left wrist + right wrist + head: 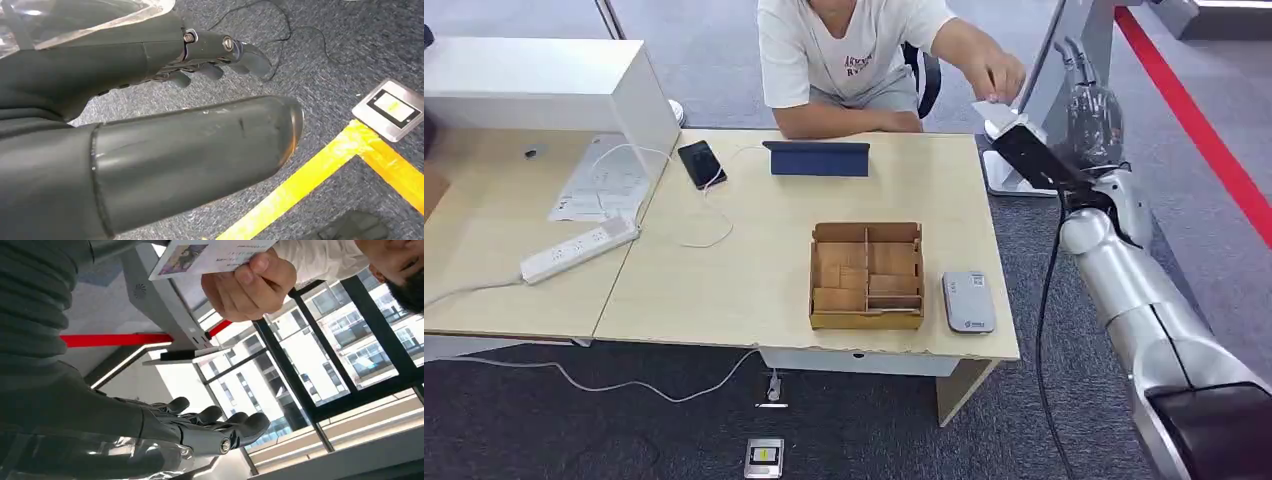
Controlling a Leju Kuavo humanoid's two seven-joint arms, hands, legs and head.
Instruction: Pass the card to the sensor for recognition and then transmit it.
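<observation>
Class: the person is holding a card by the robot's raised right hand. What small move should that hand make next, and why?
Probably move a little toward the card. The person's hand holds it beside the right hand, whose fingers are apart and hold nothing; the sensor lies on the table.

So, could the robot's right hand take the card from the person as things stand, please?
Probably yes: the right hand is raised, open and empty, beside the card that the person's hand pinches, with nothing between them.

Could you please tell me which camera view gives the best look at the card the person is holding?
The right wrist view: the card is close and large, its printed face readable, pinched in the person's hand. The head view shows it small and pale near the right hand. The left wrist view faces the floor.
</observation>
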